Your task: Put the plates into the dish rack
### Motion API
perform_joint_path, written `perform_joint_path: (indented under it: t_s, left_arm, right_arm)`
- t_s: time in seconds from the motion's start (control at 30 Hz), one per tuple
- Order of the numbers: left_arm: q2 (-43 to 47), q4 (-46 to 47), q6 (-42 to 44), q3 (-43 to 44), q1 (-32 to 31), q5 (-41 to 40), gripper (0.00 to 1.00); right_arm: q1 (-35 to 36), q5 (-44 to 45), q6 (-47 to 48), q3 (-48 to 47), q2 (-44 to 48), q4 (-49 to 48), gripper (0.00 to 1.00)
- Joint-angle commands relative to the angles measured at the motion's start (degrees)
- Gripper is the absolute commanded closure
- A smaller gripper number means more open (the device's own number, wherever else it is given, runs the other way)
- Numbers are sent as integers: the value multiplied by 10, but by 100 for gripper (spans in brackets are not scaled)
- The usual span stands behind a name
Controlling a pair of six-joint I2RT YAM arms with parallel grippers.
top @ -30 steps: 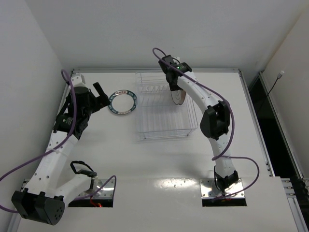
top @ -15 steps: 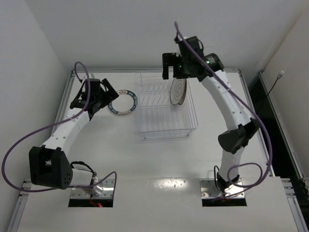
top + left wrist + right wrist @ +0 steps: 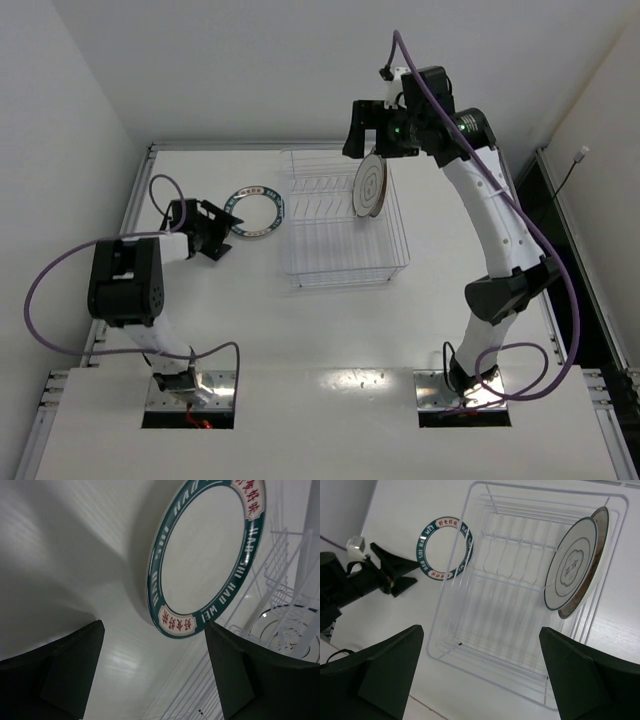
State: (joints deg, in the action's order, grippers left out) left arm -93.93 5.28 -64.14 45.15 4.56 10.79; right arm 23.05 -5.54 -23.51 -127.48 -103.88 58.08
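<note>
Left fingers (image 3: 65,670) were open beside teal-rimmed plate (image 3: 207,555), right fingers (image 3: 575,675) open over dish rack (image 3: 330,245); rim pinch needed low, shallow approach.

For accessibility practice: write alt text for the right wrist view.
A grey-ringed plate and a second plate behind it stand on edge at the right of the dish rack. A teal-rimmed plate lies flat to its left.

Teal-rim plate (image 3: 254,212) flat L of rack (image 3: 345,283), ringed plate (image 3: 370,187) upright in rack
</note>
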Motion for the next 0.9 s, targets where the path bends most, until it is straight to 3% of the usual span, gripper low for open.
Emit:
perform_joint_path:
  t_s: [0.0,0.17,0.23,0.27,0.33,0.37,0.43,0.57,0.6,0.77,0.87]
  left_arm:
    - [-98,100,-38,35,5,98,22]
    - [-235,107,-57,99,25,217,48]
    - [-251,112,-63,88,40,217,51]
    - [-251,129,-69,81,46,217,62]
    - [-256,135,-69,76,53,217,75]
    - [-256,147,-69,71,53,234,89]
    - [-256,152,-69,71,58,241,100]
    - [-195,109,-48,110,63,218,100]
    - [-181,63,-26,129,70,207,100]
    - [-142,-93,25,295,81,179,100]
    - [-118,-93,4,311,81,203,100]
  right_arm:
    - [-5,-31,2,11,17,-13,0]
    - [-16,-19,-4,11,24,-13,0]
    - [-23,-14,-9,16,29,-13,0]
    - [-30,-14,-9,10,29,-5,0]
    - [-35,-14,-9,4,29,2,0]
    - [-41,-14,-9,4,29,9,0]
    - [-41,-30,-9,4,23,9,0]
    - [-46,-59,-9,4,9,9,0]
    - [-46,-74,-9,4,1,9,0]
    - [-51,-134,-28,-1,-12,-31,0]
    - [-56,-246,-40,36,-18,-91,0]
